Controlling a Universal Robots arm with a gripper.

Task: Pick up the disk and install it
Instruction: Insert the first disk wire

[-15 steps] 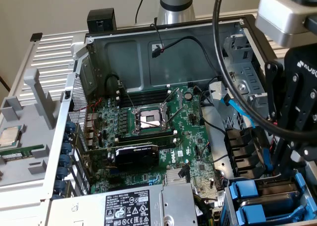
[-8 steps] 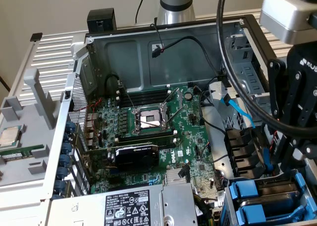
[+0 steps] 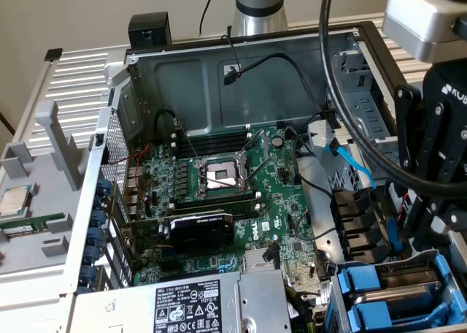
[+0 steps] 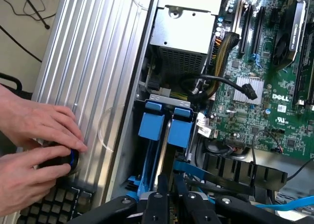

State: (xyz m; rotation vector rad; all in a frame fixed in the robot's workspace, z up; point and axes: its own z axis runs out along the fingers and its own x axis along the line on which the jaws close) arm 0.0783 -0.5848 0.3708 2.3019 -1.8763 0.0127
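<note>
Now: pincer low over the drive bay

Right at the corner of the open computer case (image 3: pixel 219 77), on the exterior view's right, my pincer (image 3: pixel 432 234) hangs low over the drive bay (image 3: pixel 332 304). Its fingers (image 4: pixel 159 199) are drawn nearly together, with just a slim gap between them.

The disk (image 3: pixel 401 276), silver metal in a blue plastic carrier, sits in that bay directly under me. Beside it is a second blue-framed drive (image 3: pixel 398 309), nearer the exterior camera. In the wrist view my fingertips line up with the seam between the two blue carrier ends, just beside them. Whether I am pinching any part of the disk I cannot tell.

A blue cable (image 3: pixel 354 165) runs down past the bay. The green motherboard (image 3: pixel 219 194) covers the case floor, with a black graphics card (image 3: pixel 201 231) standing across it. The grey power-supply box (image 3: pixel 182 307), with its black-and-white label, is next to the bay.

Outside the case, on the exterior view's left, a small square silver chip (image 3: pixel 14 200) lies above the ribbed metal counter (image 3: pixel 80 77). In the wrist view, a person's hand (image 4: pixel 37 123) and a second hand (image 4: pixel 24 177) close around a round black-and-blue knob (image 4: pixel 66 160). The knob is next to a keyboard (image 4: pixel 54 202), well apart from the bay.
</note>
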